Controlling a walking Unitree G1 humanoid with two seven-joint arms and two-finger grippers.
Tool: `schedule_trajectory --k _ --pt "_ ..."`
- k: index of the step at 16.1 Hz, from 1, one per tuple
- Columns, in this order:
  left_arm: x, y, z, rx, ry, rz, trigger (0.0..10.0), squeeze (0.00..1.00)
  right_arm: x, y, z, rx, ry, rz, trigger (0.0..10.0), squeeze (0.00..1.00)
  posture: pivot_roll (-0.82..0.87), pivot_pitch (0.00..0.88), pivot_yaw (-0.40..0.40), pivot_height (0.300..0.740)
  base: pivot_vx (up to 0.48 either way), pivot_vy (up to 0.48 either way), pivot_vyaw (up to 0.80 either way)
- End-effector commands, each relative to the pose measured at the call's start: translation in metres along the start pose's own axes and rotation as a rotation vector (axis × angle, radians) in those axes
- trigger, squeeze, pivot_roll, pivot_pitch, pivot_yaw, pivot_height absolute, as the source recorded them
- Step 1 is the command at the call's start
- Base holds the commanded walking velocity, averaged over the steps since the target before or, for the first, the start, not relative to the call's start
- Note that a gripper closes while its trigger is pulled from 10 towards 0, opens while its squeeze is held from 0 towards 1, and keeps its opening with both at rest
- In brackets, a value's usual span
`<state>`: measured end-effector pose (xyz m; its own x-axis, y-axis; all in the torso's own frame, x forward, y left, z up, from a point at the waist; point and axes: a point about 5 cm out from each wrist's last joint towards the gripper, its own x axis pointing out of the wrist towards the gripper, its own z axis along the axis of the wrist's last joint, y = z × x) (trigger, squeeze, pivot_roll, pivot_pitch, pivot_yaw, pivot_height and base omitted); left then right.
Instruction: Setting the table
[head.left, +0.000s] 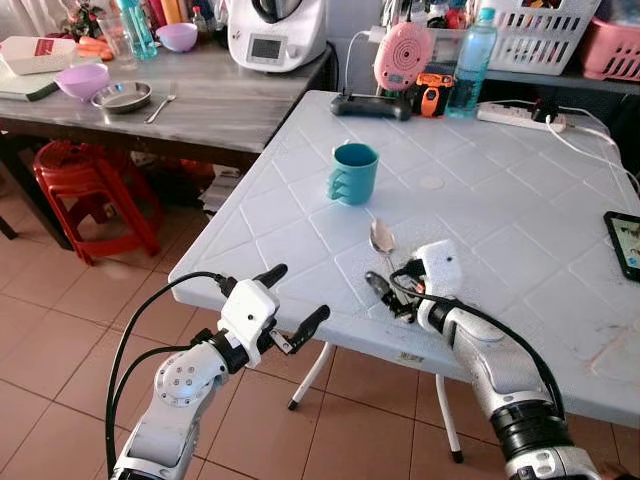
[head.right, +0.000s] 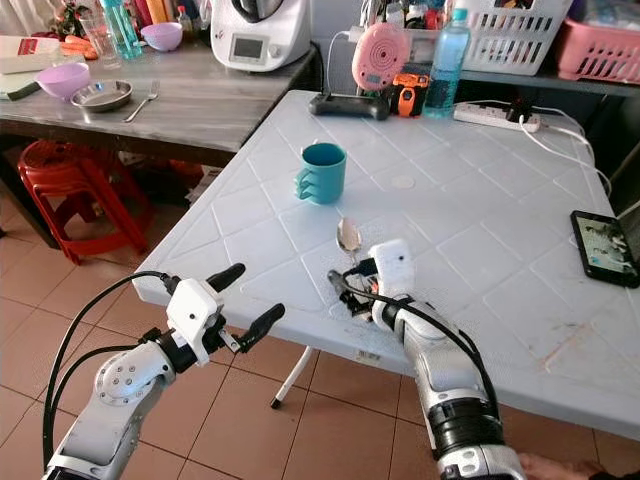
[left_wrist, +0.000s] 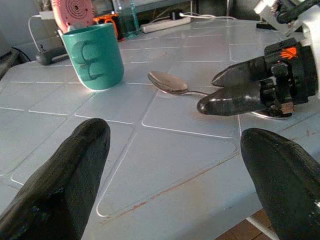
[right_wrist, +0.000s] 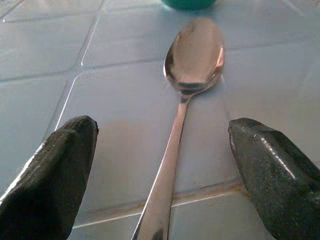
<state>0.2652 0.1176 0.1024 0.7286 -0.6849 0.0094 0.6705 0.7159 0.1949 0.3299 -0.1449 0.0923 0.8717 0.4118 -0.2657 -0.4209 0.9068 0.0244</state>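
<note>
Right tool (head.left: 385, 290) open astride spoon (head.left: 382, 238), teal mug (head.left: 353, 172) beyond

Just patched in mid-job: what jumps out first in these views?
The right gripper sits low on the white table, fingers open on either side of the handle of a spoon lying flat there. Just beyond the spoon's bowl stands a teal mug. The left gripper hovers open with its fingers over the table's near edge.
</note>
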Motion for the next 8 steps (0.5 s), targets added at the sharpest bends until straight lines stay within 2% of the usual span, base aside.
schedule_trajectory --k 1,7,8 --pt "-0.002 0.000 0.002 0.002 -0.002 -0.003 10.0 0.00 0.005 -0.002 0.006 -0.020 -0.006 0.016 10.0 0.00 0.02 0.074 0.035 0.740 0.000 0.000 0.00" --pt "-0.001 0.001 0.004 0.005 -0.003 -0.006 10.0 0.00 0.018 -0.003 0.010 -0.042 0.023 0.071 10.0 0.00 0.03 0.076 0.039 0.740 0.000 0.000 0.00" --pt "-0.001 0.001 0.004 0.006 -0.002 -0.005 10.0 0.00 0.021 -0.002 0.009 -0.009 0.034 0.090 2.5 0.00 0.04 0.078 0.039 0.740 0.000 0.000 0.00"
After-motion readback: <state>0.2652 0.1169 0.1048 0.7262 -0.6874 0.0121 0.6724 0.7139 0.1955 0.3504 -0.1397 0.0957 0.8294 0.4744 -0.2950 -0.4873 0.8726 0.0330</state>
